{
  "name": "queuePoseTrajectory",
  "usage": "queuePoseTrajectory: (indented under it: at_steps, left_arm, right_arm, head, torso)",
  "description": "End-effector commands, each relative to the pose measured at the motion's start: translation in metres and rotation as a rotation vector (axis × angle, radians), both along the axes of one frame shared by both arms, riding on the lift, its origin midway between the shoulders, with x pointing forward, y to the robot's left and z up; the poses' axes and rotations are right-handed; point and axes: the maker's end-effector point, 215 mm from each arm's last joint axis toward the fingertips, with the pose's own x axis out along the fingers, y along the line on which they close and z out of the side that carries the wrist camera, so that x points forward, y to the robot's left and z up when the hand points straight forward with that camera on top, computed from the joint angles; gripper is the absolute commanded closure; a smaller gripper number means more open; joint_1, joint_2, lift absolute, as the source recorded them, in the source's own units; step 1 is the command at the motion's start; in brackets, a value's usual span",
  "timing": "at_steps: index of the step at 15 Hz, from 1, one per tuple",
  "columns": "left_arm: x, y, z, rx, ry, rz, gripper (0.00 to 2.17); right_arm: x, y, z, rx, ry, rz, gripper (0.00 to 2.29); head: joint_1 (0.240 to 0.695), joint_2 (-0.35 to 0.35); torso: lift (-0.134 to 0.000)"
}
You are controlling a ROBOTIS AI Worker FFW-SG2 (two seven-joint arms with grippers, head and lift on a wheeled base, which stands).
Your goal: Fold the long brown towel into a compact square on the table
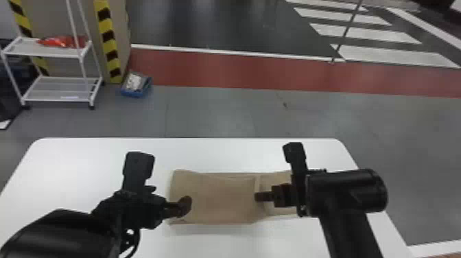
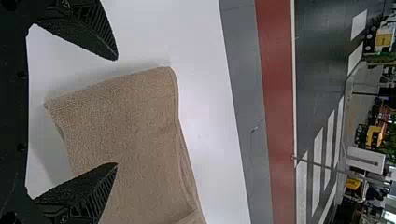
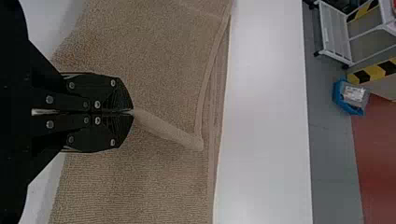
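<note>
Brown towel (image 1: 219,199): part-folded on desk (image 1: 85,164), edge pinched at right

Far left, beyond the desk: white wheeled cart (image 1: 58,94), two shelves visible, red item (image 1: 56,42) on the upper one. Next to it stands a column (image 1: 120,41) with yellow and black striped edging; a blue container (image 1: 131,93) sits on the floor (image 1: 212,116) near its foot.

Left gripper (image 1: 183,206): at the towel's left end. Jaws spread wide and holding nothing. In the left wrist view, one finger (image 2: 95,39) appears against bare desk and the other (image 2: 95,189) against the brown cloth. Contact with the cloth cannot be confirmed.

Towel: lies flat, its length running left to right across the white desk. Layered from the left end through the middle; layer edges slightly out of line along the far side. A lower section continues to the right, beyond the upper layer's edge.

Right gripper (image 1: 259,196): at that upper edge, right of the towel's middle. Jaws closed on a thin pinch of cloth, a narrow ridge running from the tips towards the towel's far side. The towel's right end is hidden behind this gripper.

Far right, on the floor beyond: white painted stripes (image 1: 367,33).
</note>
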Motion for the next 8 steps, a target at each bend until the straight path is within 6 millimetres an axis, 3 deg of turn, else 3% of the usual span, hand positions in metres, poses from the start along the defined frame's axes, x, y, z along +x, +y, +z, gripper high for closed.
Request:
queuePoseTrajectory:
  at_steps: [1, 3, 5, 7, 8]
  left_arm:
    - [-0.002, 0.002, 0.001, -0.003, 0.0, 0.004, 0.08]
    - [-0.003, 0.003, 0.002, -0.008, -0.001, 0.004, 0.08]
    - [-0.002, 0.004, 0.002, -0.006, -0.001, 0.005, 0.08]
    - [0.0, 0.002, 0.005, -0.011, -0.014, -0.001, 0.08]
    - [0.0, 0.001, 0.006, -0.013, -0.013, -0.002, 0.08]
  right_arm:
    - [0.014, -0.005, 0.033, 0.052, -0.059, -0.036, 1.15]
    - [0.021, -0.029, 0.061, 0.114, -0.076, -0.109, 1.15]
    - [0.015, -0.051, 0.062, 0.127, -0.062, -0.152, 1.15]
    - [0.004, -0.059, 0.029, 0.075, -0.027, -0.137, 1.15]
    - [0.007, -0.061, 0.017, 0.048, -0.033, -0.123, 1.15]
  head:
    - [0.695, -0.179]
    - [0.695, -0.176]
    - [0.695, -0.186]
    - [0.695, -0.216]
    - [0.695, -0.226]
  torso:
    - [0.0]
    - [0.0]
    - [0.0]
    - [0.0]
    - [0.0]
